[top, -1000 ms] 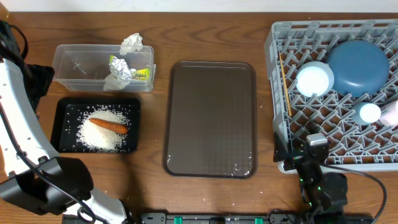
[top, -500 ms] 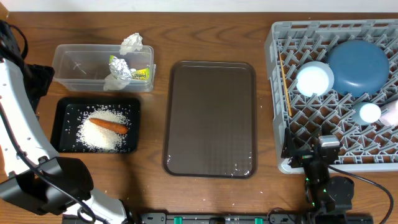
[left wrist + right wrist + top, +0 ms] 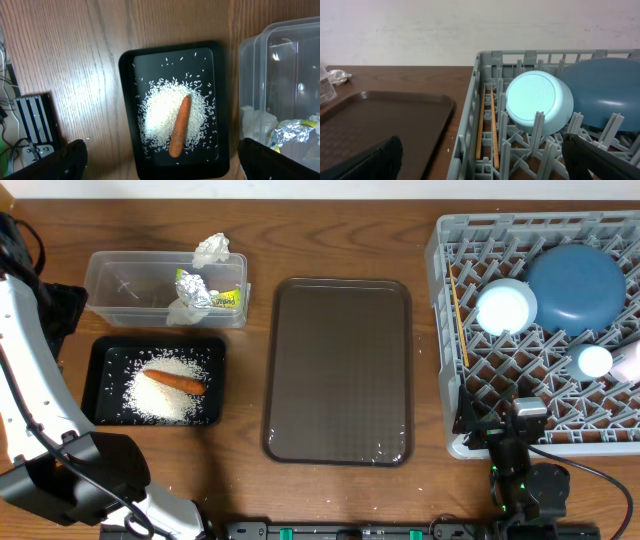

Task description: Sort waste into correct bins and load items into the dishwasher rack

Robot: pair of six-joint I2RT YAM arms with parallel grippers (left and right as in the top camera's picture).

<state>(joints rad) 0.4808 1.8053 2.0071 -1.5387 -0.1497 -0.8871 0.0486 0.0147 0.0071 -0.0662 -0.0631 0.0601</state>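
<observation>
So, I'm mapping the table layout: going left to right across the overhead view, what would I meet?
First the black tray → brown serving tray → chopsticks → small light blue bowl → large blue plate.

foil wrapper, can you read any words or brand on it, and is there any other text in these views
Foil wrapper: it has green-yellow print, but it is too small and blurred to read in any view.
Elsewhere: no readable words, numbers or signs.
</observation>
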